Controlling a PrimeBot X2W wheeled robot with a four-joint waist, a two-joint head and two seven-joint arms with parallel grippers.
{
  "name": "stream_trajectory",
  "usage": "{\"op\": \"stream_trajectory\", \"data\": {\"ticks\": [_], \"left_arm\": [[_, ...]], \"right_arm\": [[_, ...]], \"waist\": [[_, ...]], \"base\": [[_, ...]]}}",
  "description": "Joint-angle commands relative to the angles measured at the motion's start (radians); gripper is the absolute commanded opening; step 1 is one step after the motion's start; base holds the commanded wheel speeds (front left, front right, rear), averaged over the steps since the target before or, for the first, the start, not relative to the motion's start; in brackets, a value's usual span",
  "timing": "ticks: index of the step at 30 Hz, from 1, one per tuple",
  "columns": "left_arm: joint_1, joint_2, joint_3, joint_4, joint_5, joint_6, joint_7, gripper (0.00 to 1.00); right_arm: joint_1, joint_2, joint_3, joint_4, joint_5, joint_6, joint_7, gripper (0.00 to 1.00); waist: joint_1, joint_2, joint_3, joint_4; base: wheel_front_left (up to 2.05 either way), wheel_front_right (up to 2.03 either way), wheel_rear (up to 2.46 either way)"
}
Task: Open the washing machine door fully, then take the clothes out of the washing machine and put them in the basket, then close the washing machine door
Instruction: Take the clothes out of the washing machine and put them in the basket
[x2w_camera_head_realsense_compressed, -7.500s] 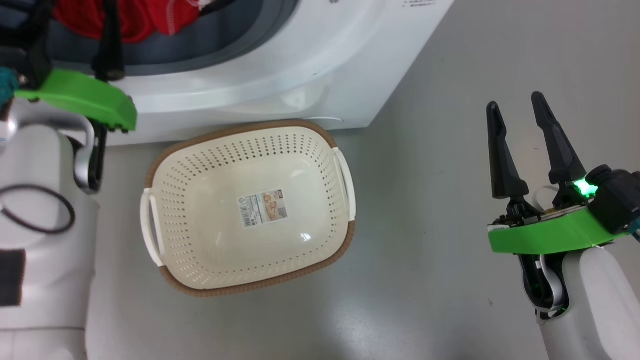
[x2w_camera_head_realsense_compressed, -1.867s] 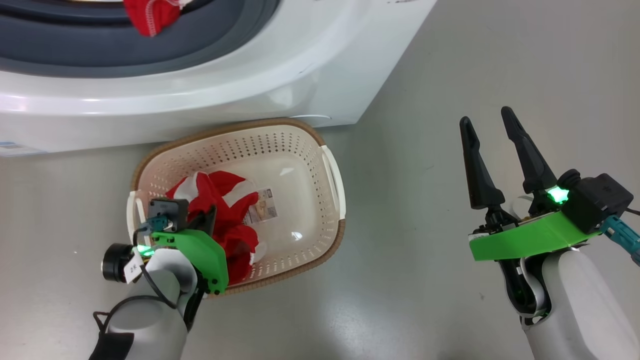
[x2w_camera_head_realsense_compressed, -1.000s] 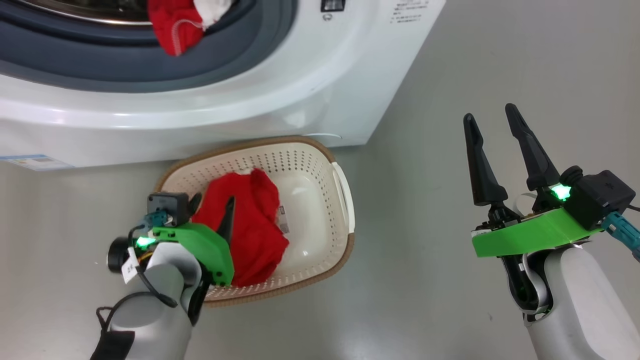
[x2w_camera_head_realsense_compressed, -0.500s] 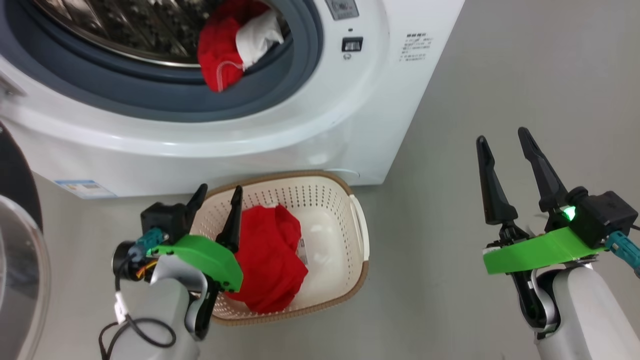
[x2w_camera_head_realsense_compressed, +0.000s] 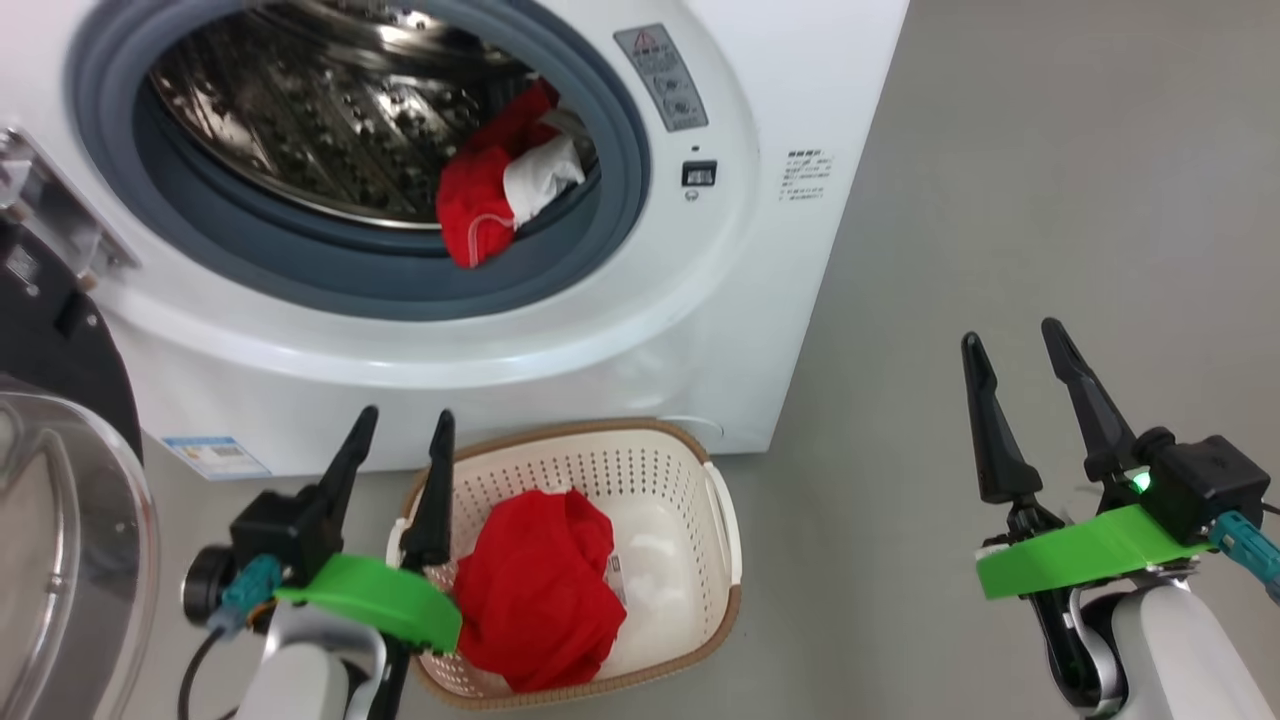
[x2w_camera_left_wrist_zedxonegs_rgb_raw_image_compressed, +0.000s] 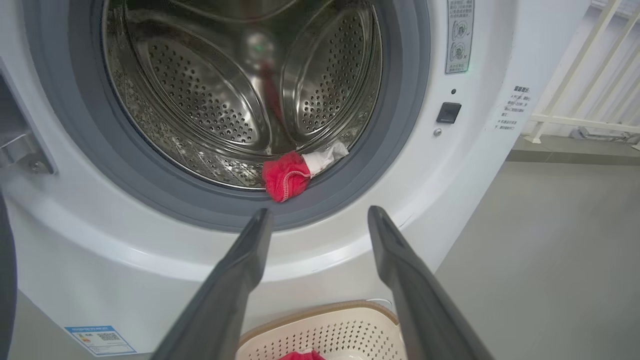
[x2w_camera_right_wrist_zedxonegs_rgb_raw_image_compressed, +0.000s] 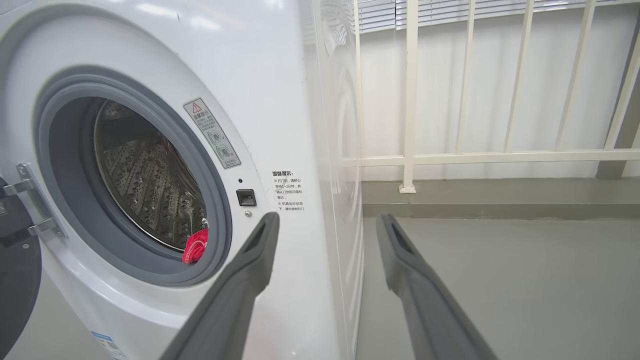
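The left gripper (x2w_camera_head_realsense_compressed: 407, 413) and right gripper (x2w_camera_head_realsense_compressed: 1009, 333) gape wide, both empty (a red garment (x2w_camera_head_realsense_compressed: 540, 590) lies in the basket (x2w_camera_head_realsense_compressed: 728, 600)).

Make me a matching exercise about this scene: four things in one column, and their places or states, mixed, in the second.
1. washing machine door
2. basket
3. red-and-white garment
4. left gripper

A. open, holding nothing
B. draped over the grey gasket
C. swung open, at the left
D. on the floor, with red cloth inside

Pairs: 1-C, 2-D, 3-B, 4-A
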Motion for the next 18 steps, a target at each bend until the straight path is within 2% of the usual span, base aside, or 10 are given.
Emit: {"op": "stream_trajectory", "data": {"ticks": [1, 18], "left_arm": [[0.018, 0.022, 0.043, -0.042, 0.014, 0.001, -0.012, 1.00], [0.197, 0.035, 0.165, -0.196, 0.081, 0.017, -0.012, 1.00]], "right_arm": [[0.004, 0.001, 0.012, -0.021, -0.008, 0.007, -0.006, 1.00], [0.101, 0.001, -0.042, -0.031, -0.018, 0.007, -0.006, 1.00]], "waist": [[0.0000, 0.0000, -0.035, -0.002], [0.0000, 0.0000, -0.142, -0.005]], "base": [[0.00, 0.00, 0.00], [0.00, 0.00, 0.00]]}}
